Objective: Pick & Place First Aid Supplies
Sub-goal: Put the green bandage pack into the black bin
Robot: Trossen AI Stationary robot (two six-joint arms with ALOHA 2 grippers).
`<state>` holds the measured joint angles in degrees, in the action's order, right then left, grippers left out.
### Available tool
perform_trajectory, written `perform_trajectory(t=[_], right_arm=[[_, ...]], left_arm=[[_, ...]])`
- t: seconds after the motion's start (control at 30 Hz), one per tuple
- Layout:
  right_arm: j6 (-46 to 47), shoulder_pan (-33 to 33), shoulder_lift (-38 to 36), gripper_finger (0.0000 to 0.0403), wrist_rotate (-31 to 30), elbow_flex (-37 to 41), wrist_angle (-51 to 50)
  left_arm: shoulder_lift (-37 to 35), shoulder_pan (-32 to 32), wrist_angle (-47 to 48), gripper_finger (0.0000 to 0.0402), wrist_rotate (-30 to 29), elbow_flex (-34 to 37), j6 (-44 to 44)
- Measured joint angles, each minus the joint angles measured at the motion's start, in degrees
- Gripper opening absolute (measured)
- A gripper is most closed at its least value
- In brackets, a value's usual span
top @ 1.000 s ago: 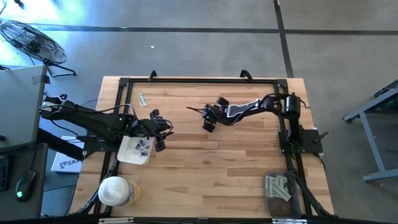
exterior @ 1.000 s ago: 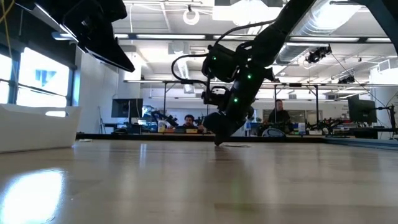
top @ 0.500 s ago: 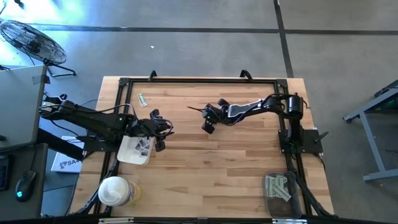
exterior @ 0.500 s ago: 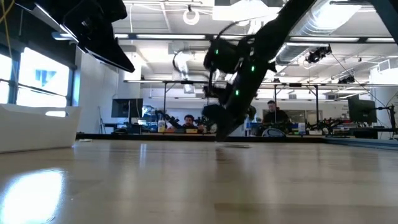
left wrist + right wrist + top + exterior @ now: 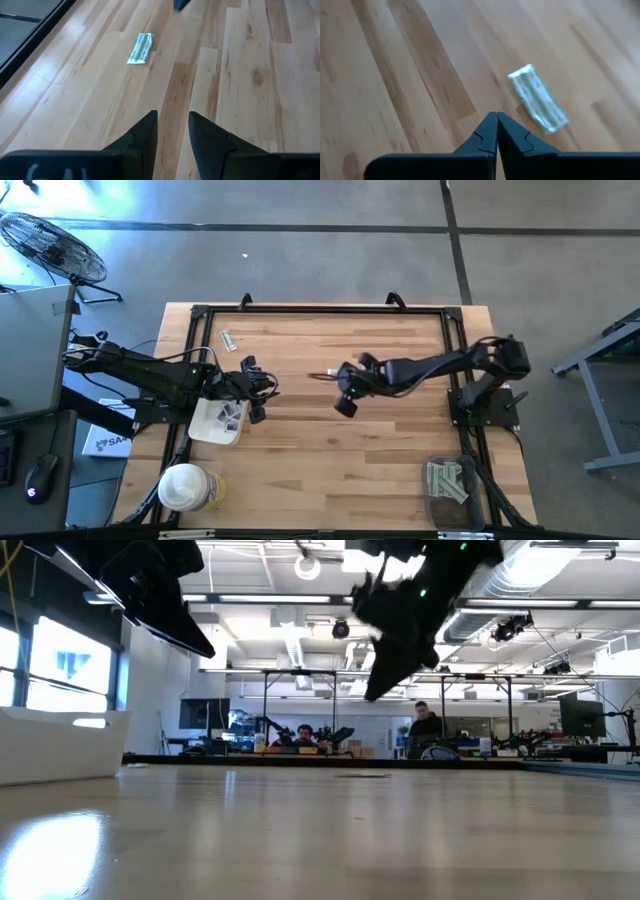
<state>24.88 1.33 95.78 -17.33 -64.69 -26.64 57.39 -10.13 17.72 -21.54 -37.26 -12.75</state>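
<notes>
You are hovering your right gripper (image 5: 345, 402), jaws pressed together on nothing, over the desk (image 5: 330, 470) middle, so next you are opening them for the grey-green strip (image 5: 538, 98) just beside, while your left gripper (image 5: 172, 116) is waiting far left, jaws spread.

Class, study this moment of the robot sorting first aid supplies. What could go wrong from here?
1. The right gripper is shut with nothing between its fingers, while a grey-green strip lies on the table beyond it; the arm may travel on empty.
2. The strip lies flat on the wood, so a pinch could slide off it.
</notes>
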Motion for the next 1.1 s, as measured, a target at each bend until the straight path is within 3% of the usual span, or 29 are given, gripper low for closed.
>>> perform_trajectory(t=[0.13, 0.27, 0.7, 0.9, 1.1], right_arm=[[-4.2, 2.7, -1.9, 0.0001, -5.5, -0.1, -0.7], [-10.7, 3.1, -0.5, 0.0007, -6.3, -0.1, 2.6], [-20.2, -2.7, 12.0, 0.0115, -4.1, -0.1, 11.7], [-26.9, -4.9, 15.6, 0.0141, -3.5, -0.1, 18.0], [-24.9, -7.5, 16.0, 0.0156, -0.4, -0.1, 18.6]], left_arm=[[0.0, 0.0, -0.5, 0.0107, 0.0, 0.0, 0.0], [0.0, 0.0, -0.9, 0.0107, 0.0, 0.0, 0.0], [0.0, 0.0, -0.2, 0.0108, 0.1, 0.0, 0.0], [0.0, 0.0, 0.4, 0.0108, 0.1, 0.0, 0.0], [0.0, 0.0, 0.4, 0.0108, 0.2, 0.0, 0.0]])
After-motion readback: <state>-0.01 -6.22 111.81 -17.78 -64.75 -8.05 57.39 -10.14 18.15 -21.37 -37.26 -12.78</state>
